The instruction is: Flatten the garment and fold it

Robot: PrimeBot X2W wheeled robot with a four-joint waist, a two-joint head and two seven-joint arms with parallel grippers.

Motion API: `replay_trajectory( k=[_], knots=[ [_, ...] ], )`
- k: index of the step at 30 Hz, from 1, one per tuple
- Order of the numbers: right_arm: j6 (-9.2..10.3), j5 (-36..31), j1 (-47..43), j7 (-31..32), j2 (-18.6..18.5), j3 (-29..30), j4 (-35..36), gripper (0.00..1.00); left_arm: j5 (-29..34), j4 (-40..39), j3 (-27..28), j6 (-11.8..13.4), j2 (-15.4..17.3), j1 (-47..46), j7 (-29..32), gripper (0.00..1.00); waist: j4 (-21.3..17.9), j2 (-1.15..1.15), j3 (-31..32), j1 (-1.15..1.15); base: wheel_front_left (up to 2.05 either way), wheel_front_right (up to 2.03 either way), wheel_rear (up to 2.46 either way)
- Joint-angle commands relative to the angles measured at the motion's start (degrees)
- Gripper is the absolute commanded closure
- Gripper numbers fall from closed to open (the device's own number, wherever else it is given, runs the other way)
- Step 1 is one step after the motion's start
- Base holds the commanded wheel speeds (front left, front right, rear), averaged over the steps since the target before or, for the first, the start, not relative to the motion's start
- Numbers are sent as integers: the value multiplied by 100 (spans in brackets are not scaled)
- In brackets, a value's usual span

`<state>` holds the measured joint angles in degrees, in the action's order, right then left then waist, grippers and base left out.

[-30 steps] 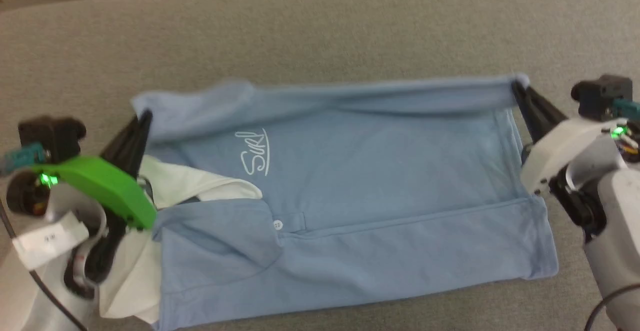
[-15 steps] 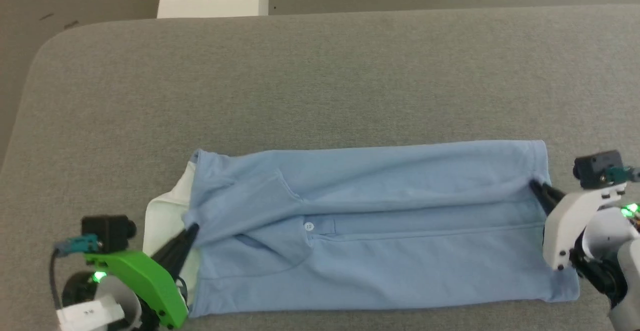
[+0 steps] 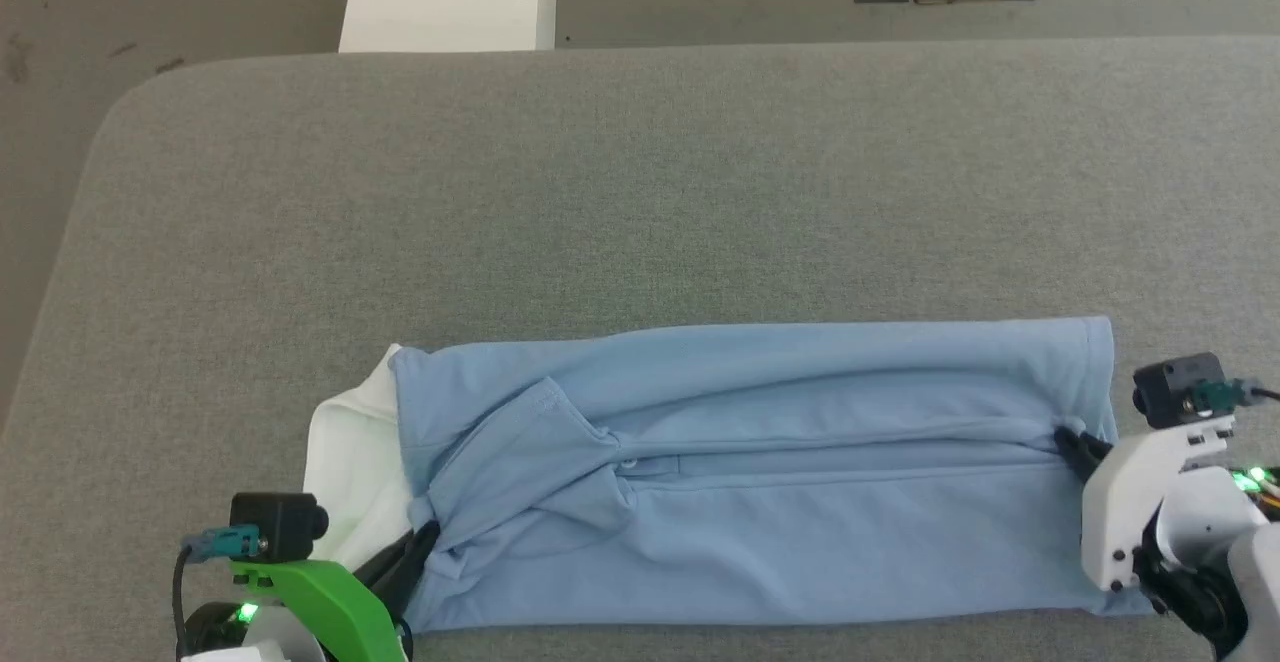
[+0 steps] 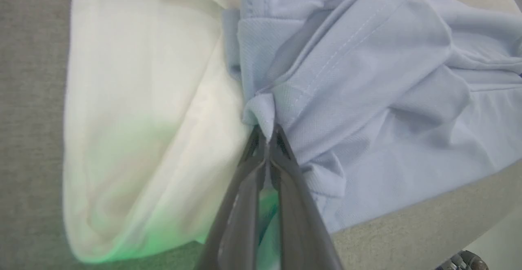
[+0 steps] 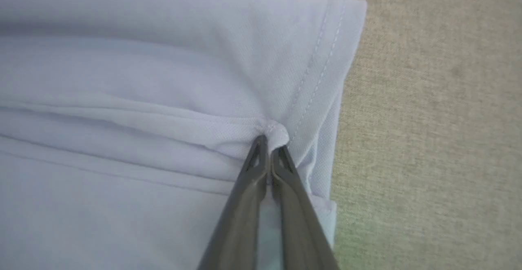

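Jaws pinching both ends, garment (image 3: 760,542) lying left-right, collar (image 3: 350,462) leftward

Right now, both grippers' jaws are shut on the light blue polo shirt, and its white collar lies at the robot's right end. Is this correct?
No: the white collar lies at the robot's left end of the polo shirt, as the head view shows. Both grippers' jaws are shut on it.
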<state>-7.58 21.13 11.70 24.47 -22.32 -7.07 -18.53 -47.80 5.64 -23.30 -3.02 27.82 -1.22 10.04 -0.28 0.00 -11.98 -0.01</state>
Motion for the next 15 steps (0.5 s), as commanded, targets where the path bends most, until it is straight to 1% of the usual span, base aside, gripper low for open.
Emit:
replay_trajectory(
  k=[1,5,9,13,15],
  knots=[
    [9,-35,-282,76,53,40,-29,0,69,70,-6,3,-22,98,-77,0,27,0,80,1,0,0,0],
    [9,-55,-587,-39,139,373,253,0,202,51,92,63,-62,141,-483,0,74,0,223,1,0,0,0],
    [9,-119,-904,-291,287,692,660,0,436,-45,207,179,-164,171,-1087,0,86,0,344,1,0,0,0],
    [9,-169,-1187,-562,488,951,1068,0,792,-90,320,427,-343,129,-1819,0,79,0,444,1,0,0,0],
    [9,-181,-1279,-742,644,1113,1252,0,1008,-74,374,574,-422,57,-2143,0,74,0,472,1,0,0,0]
  ],
)
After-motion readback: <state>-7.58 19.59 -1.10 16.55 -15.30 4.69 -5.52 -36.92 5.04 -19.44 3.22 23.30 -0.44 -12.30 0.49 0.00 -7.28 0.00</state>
